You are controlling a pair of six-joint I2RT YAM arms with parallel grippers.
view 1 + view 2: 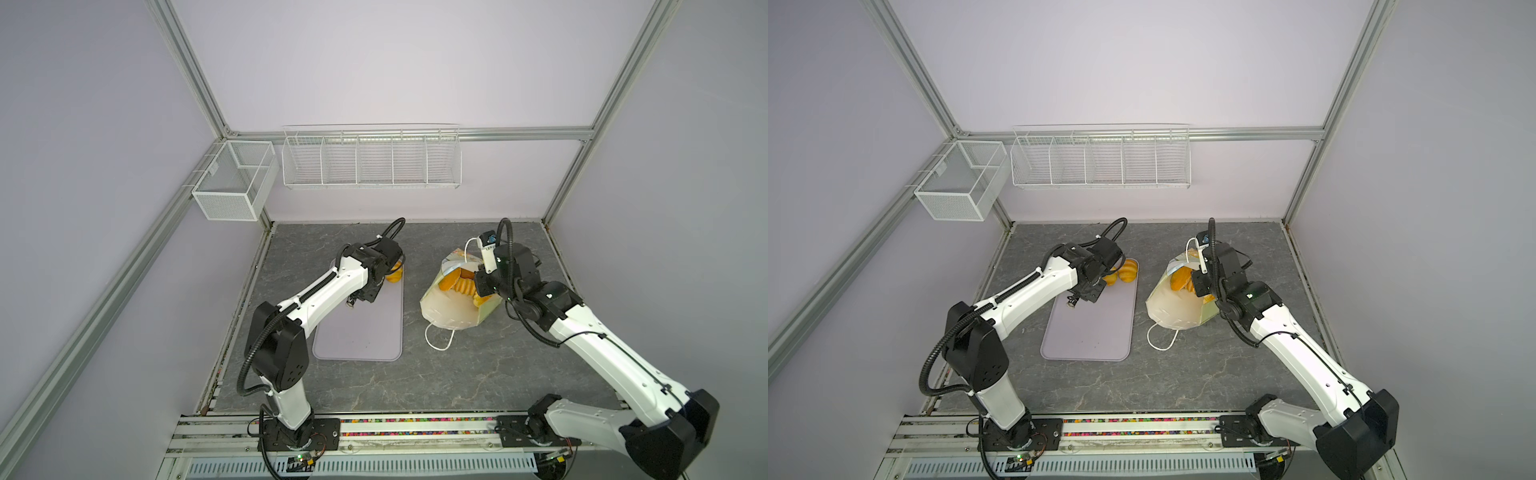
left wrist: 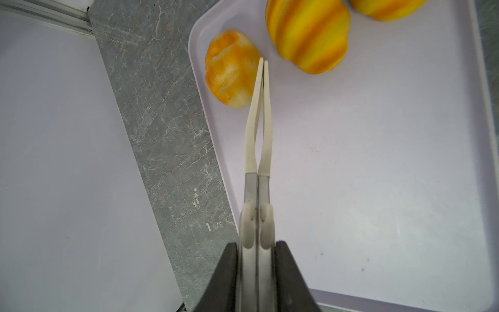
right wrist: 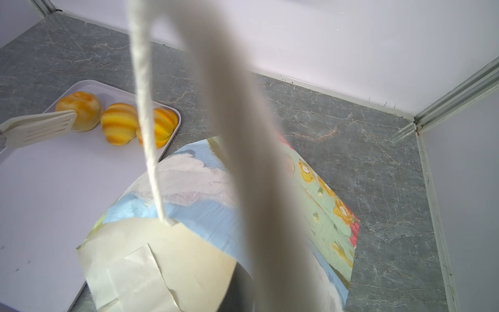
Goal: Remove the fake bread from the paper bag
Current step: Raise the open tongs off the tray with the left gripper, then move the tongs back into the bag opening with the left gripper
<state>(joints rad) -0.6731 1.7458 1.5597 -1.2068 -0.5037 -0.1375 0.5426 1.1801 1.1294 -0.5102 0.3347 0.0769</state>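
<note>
Left gripper [image 2: 263,61]: long cream tong fingers clenched together, nothing between them. The tips sit at the edge of a pale orange-and-cream round toy bun [image 2: 232,69]; can't tell if they touch.

That bun lies in the far left corner of the flat lilac plastic tray [image 2: 378,162]. Two glossy ridged yellow-orange buns [image 2: 307,35] [image 2: 388,9] lie next to it in a row along the tray's far end.

Right gripper [image 1: 485,245]: at the mouth of the printed paper bag [image 1: 444,311], fingers hidden by the paper, white cord handle looping loose in front of the wrist camera, bag edge lifted.

The bag is just right of the tray, tipped over, mouth open towards the tray's near end. More orange ridged toy bread [image 1: 453,284] is inside the bag. The bag's second cord loop [image 1: 438,338] lies slack on the grey marble tabletop [image 1: 457,382].
</note>
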